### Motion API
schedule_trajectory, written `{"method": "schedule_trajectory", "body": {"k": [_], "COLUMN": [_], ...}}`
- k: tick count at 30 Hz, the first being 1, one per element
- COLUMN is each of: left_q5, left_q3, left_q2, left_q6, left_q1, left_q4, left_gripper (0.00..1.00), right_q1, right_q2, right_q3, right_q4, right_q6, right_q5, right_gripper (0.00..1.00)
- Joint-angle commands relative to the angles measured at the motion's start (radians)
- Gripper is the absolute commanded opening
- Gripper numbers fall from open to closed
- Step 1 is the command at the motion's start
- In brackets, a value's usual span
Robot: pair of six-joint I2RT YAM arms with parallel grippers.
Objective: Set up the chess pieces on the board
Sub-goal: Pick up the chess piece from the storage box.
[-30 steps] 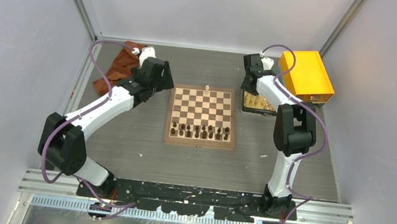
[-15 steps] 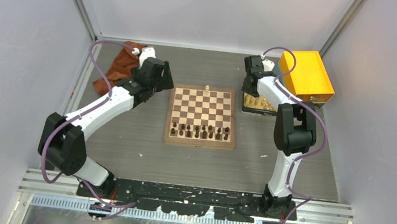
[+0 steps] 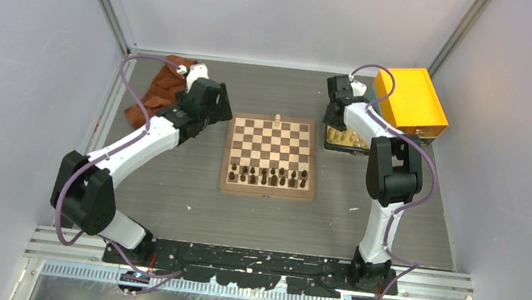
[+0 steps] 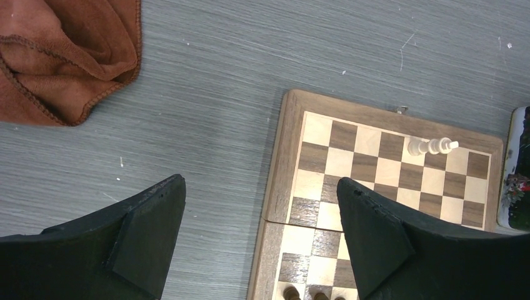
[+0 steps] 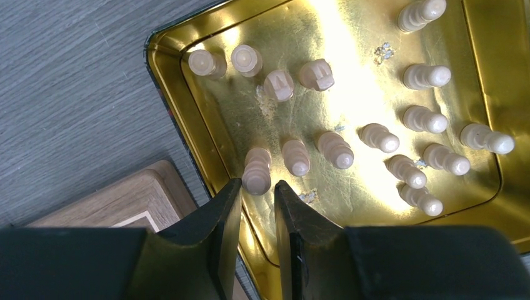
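One pale chess piece (image 4: 430,146) stands on the board (image 4: 279,187) with the dark ones; left hand (image 4: 260,182) gapes empty, right hand (image 5: 257,184) narrowed over the tray (image 5: 350,106), grip unclear.

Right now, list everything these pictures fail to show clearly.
- Top view: the right arm covers much of the tray; its contents cannot be counted.
- Top view: the dark pieces on the board are too small to tell types.
- Right wrist view: whether the right gripper touches the pale piece at its tips is unclear.
- Left wrist view: the open left gripper and the bottom edge cut off the board's near part.
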Motion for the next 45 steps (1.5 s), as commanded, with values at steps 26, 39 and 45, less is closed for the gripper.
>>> {"method": "schedule_trajectory", "body": {"k": [26, 39, 45], "left_q5": [-0.03, -0.022, -0.023], "left_q3": [0.016, 0.014, 0.013], "left_q2": [-0.018, -0.033, -0.038], "left_q6": [0.0, -0.013, -0.016], "left_q1": [-0.001, -0.002, -0.002], "left_q4": [0.035, 0.026, 0.022], "left_gripper": [0.91, 0.9, 0.9], "right_q1": [-0.02, -0.02, -0.02], "right_q2": [0.021, -0.013, -0.05], "right_q3": [0.076, 0.059, 0.048], "right_q4": [0.021, 0.02, 0.025], "right_q6": [-0.003, -0.007, -0.013], "right_q5": [-0.022, -0.027, -0.023], "right_gripper": [0.27, 0.01, 0.01]}}
